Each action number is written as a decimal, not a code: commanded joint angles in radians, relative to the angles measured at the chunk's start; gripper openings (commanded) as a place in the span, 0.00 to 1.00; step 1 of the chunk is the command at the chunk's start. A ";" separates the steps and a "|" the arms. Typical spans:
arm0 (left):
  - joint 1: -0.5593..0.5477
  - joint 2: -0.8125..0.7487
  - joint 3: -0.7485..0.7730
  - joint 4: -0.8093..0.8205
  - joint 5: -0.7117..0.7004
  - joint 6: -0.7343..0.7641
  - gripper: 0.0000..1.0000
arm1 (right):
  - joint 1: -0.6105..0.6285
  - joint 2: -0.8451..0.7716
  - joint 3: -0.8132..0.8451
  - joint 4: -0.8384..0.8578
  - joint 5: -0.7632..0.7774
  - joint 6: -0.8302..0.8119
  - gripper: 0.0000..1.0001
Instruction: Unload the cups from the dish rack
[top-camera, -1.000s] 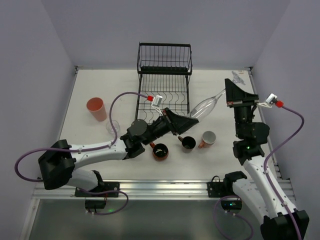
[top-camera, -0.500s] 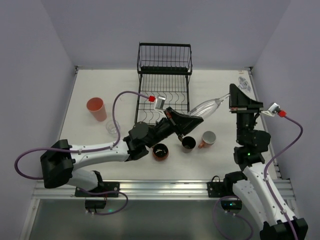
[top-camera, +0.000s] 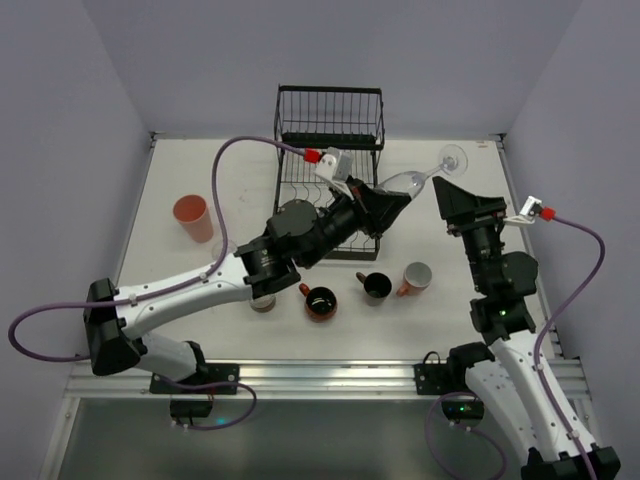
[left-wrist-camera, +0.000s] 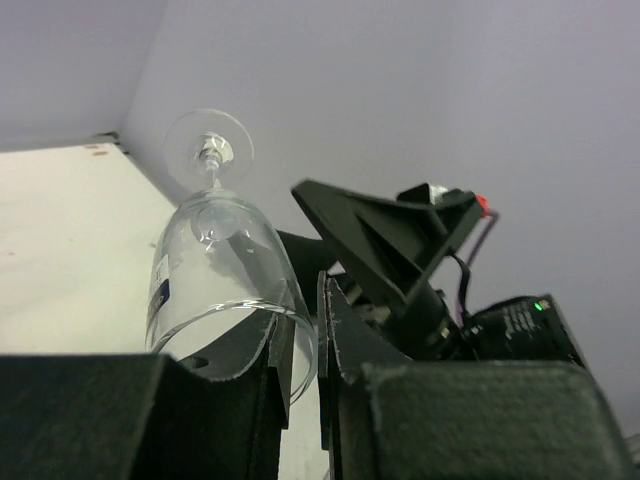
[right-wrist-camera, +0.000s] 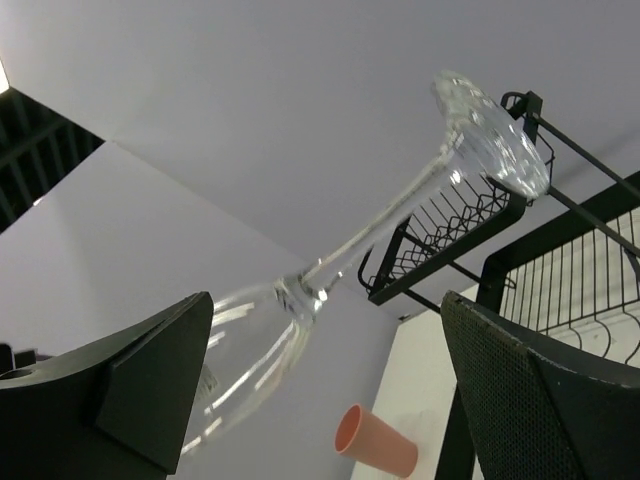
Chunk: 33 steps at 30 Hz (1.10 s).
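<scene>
A clear wine glass (top-camera: 408, 181) hangs tilted in the air beside the black dish rack (top-camera: 330, 104), foot up and to the right. My left gripper (top-camera: 386, 207) is shut on its rim; in the left wrist view the rim of the glass (left-wrist-camera: 214, 262) sits pinched between the fingers of the left gripper (left-wrist-camera: 300, 318). My right gripper (top-camera: 458, 203) stands open just right of the glass and apart from it. In the right wrist view the glass (right-wrist-camera: 262, 345) and its stem pass between the wide-spread fingers of the right gripper (right-wrist-camera: 325, 305) without touching them.
A salmon tumbler (top-camera: 192, 217) stands at the left. An orange-red handled cup (top-camera: 320, 302), a dark brown mug (top-camera: 377, 286) and a white-and-brown cup (top-camera: 416, 276) sit on the table in front of the rack. The left arm crosses over the rack's wavy-wired part.
The right gripper has opened and let go of the wine glass. The left gripper closed on its rim and carried it up and back, beside the rack.
</scene>
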 joint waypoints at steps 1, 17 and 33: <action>0.012 0.037 0.181 -0.131 -0.047 0.144 0.00 | 0.001 -0.052 0.066 -0.137 -0.025 -0.104 0.99; 0.050 0.578 1.082 -0.793 0.104 0.292 0.00 | 0.001 -0.320 0.143 -0.636 -0.003 -0.343 0.99; 0.064 0.758 1.137 -0.852 0.080 0.404 0.00 | 0.003 -0.549 0.153 -0.957 0.003 -0.345 0.97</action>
